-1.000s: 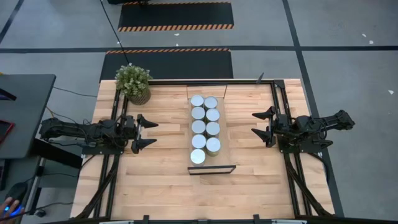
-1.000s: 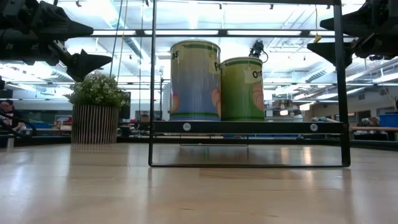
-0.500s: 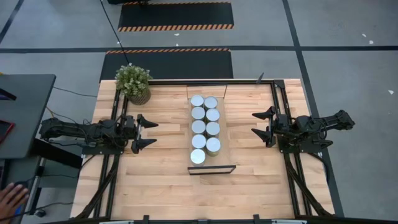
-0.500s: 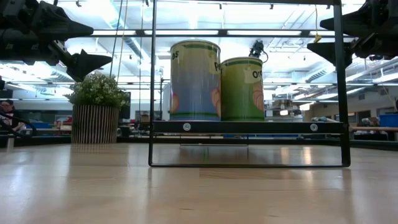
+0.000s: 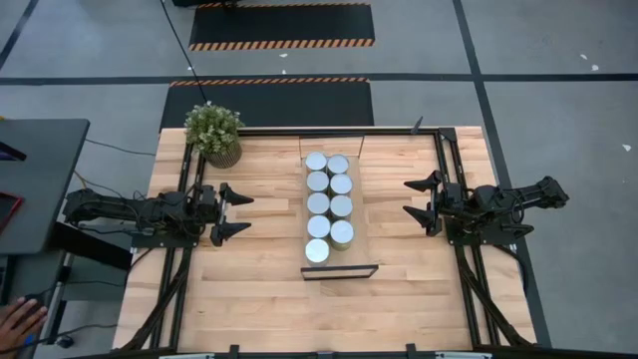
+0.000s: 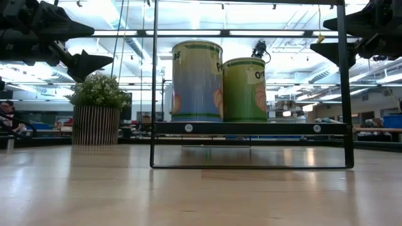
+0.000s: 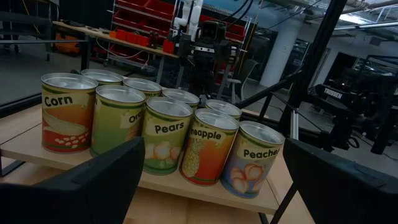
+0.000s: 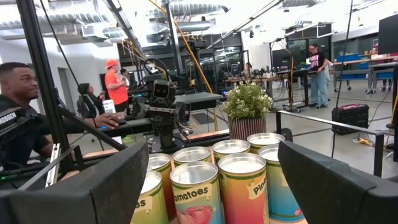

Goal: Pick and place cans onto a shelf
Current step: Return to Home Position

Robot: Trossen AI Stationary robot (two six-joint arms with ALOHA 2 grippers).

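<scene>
Well apart from both arms' fingers (image 5: 234, 194), shelved cans (image 5: 329, 204)

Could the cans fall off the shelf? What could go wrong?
Maybe. The Peaches can stands last in its row, close to the edge of the shelf, so a bump there might tip it off. The cans are also packed tight in two rows, so one knocked can could push its neighbours. The left gripper and right gripper wait open on either side, fingers pointing at the cans; a reach forward could hit them.
</scene>
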